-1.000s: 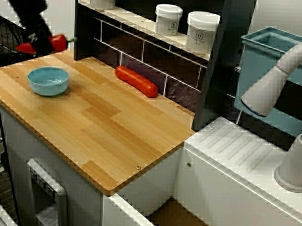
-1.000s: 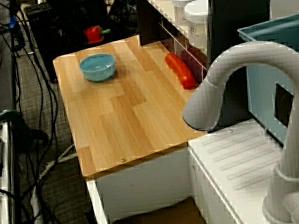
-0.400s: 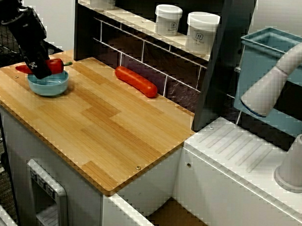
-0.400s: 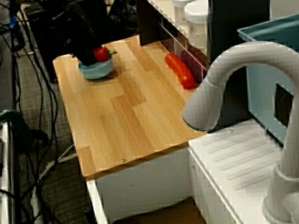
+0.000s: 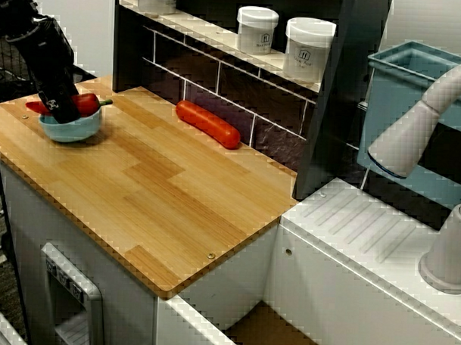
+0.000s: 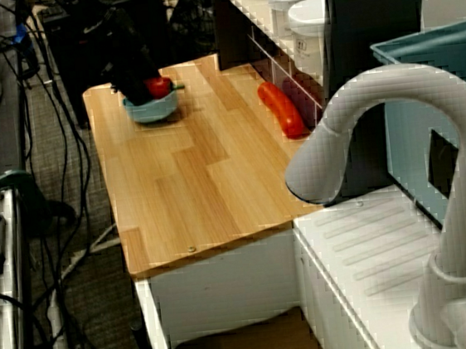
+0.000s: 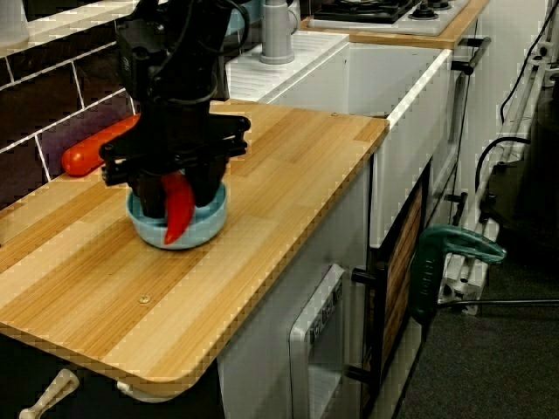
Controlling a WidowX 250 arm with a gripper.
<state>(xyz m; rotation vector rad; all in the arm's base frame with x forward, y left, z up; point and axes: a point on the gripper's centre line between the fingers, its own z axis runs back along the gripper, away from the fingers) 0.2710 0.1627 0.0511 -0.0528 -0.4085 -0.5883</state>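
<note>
Since a second ago the gripper [image 7: 177, 196] is brought down to the blue bowl [image 7: 206, 225] on the counter [image 7: 279, 175], so that the red pepper [image 7: 179, 215] lies level across it. The pepper seems still pinched between the closed fingers [image 7: 150, 197]

1. Soft, even room light from above leaves the wooden counter [image 5: 177, 193] bright in all three views.
2. Shadows are faint. In the view from the counter's end a soft one lies beside the blue bowl [image 7: 175, 229].
3. The black pincer [image 7: 179, 201] is underexposed and shows little detail, while the red pepper [image 7: 181, 214] in it looks vivid.
4. Resolution is low, and the counter's rim looks jagged and stair-stepped.
5. In the view over the tap, the tap [image 6: 353, 128] looms close and slightly soft.
</note>
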